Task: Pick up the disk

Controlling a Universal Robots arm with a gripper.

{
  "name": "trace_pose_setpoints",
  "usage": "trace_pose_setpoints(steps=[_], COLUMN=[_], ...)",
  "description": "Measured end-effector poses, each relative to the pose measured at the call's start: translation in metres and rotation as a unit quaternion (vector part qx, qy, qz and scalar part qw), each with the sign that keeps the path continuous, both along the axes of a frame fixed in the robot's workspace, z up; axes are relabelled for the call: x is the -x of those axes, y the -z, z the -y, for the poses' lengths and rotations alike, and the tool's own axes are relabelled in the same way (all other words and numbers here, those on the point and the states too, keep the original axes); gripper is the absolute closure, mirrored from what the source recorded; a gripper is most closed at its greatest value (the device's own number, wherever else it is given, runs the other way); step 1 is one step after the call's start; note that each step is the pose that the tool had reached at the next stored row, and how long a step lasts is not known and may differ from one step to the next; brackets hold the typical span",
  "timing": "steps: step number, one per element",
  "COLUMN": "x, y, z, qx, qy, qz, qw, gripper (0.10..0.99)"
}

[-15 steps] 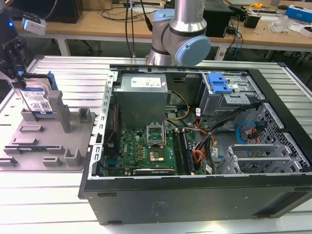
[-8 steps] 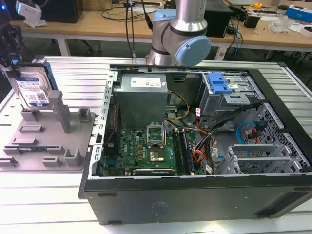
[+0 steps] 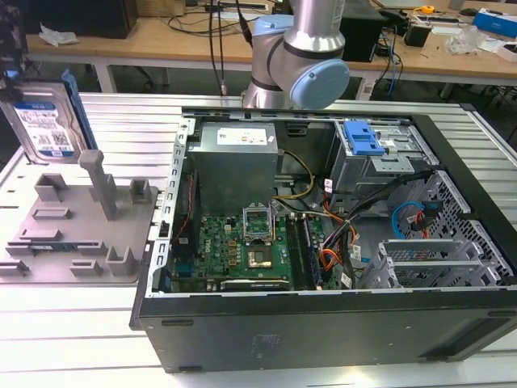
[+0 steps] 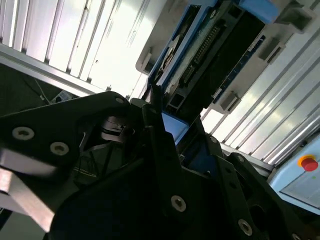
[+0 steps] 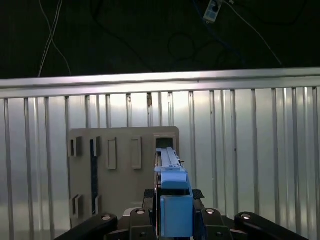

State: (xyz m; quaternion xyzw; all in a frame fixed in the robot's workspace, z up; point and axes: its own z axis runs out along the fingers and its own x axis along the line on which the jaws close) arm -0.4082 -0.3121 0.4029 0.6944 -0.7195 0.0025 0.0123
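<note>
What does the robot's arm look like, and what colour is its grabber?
The arm is a shiny silver metal tube with a rounded pale blue cap on its joint. The gripper is black, built from flat plates held by round silver screws.

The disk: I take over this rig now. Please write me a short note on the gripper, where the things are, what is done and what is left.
Gripper: shut on the disk, gripping it by its blue side rails.
Disk: held upright in the air at the exterior view's left, above the grey fixture plate, apart from it.
Computer case: open, beside the plate on the exterior view's right.
Done: the disk is picked up and lifted.
Left: nothing of the pick itself; just keep the grip.
</note>
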Motion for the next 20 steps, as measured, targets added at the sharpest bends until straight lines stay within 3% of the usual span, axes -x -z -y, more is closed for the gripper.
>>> trace_pose_setpoints(steps=[3, 5, 6, 12, 14, 20], x=[-0.0019, -0.0026, -0.0033, -0.0063, -0.0068, -0.0068], y=[-0.0258, -0.0371, -0.0477, -0.0842, -0.0926, -0.0927], z=[0.0006, 0.0008, 0.0010, 0.0016, 0.0017, 0.0017], qx=[0.0000, 0.0000, 0.0000, 0.0000, 0.0000, 0.0000], qy=[0.000, 0.000, 0.000, 0.000, -0.001, -0.001], qz=[-0.0001, 0.0000, -0.0001, -0.0001, -0.0001, 0.0000], qw=[1.0000, 1.0000, 1.0000, 1.0000, 1.0000, 1.0000], gripper=[0.718, 0.718, 0.718, 0.718, 0.718, 0.718])
